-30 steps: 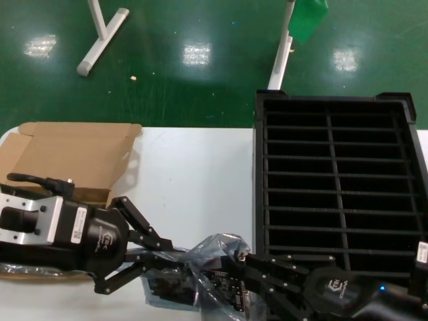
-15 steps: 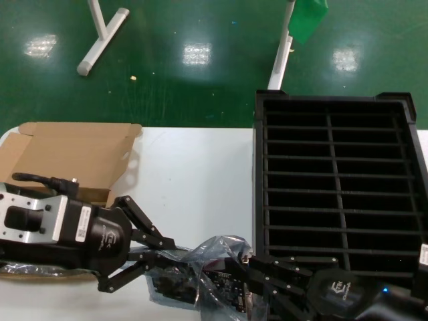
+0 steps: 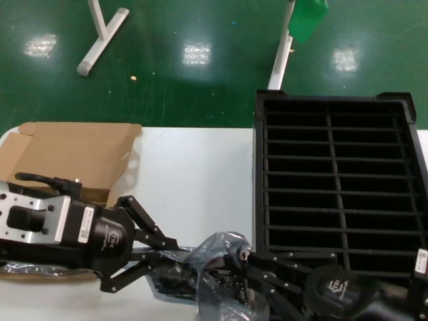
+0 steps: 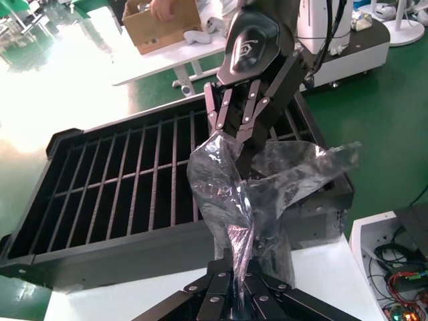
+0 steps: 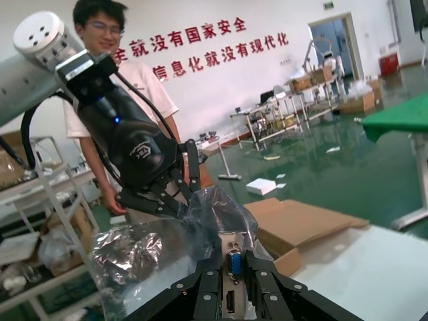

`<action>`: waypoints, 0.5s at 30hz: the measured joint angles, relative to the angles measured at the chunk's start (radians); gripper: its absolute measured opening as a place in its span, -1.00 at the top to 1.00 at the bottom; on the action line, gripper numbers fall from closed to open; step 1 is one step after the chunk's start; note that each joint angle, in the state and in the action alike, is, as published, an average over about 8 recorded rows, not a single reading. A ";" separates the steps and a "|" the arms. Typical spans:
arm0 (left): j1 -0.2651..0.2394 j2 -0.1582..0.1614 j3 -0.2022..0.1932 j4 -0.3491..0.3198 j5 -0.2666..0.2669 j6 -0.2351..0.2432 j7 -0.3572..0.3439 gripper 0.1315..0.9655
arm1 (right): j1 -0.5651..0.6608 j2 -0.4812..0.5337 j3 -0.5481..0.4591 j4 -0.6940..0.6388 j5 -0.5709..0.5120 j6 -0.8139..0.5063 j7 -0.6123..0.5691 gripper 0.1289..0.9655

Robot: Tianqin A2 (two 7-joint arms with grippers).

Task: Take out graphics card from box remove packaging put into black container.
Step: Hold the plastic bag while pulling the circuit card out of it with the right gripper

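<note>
My left gripper (image 3: 175, 257) is shut on one end of the crinkly grey-blue packaging (image 3: 212, 257), near the table's front edge. In the left wrist view its fingertips (image 4: 235, 289) pinch a twisted strip of the bag (image 4: 231, 200). My right gripper (image 3: 246, 266) faces it from the right. It is shut on the graphics card (image 5: 234, 262) at the silver bracket with the blue port. The card's dark board (image 3: 224, 281) still lies partly inside the bag. The brown box (image 3: 73, 157) stands open at the left. The black container (image 3: 338, 180) sits at the right.
The white table (image 3: 194, 180) runs between box and container. White stand legs (image 3: 100, 33) rest on the green floor behind. A person (image 5: 117, 40) stands beyond my left arm in the right wrist view. Both grippers work close to the table's front edge.
My left gripper has shifted slightly right toward the right gripper. The bag has bunched up more between the two grippers.
</note>
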 joint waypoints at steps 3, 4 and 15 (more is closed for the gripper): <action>-0.003 0.003 0.001 -0.003 -0.001 0.001 -0.002 0.97 | 0.001 -0.010 0.009 -0.005 -0.005 -0.001 -0.035 0.82; -0.004 0.003 0.001 -0.003 -0.001 0.001 -0.003 0.97 | 0.002 -0.013 0.012 -0.007 -0.005 -0.001 -0.042 0.82; -0.020 0.016 0.009 0.012 0.008 0.004 0.001 0.97 | 0.032 -0.005 0.020 -0.034 0.002 0.017 0.002 0.66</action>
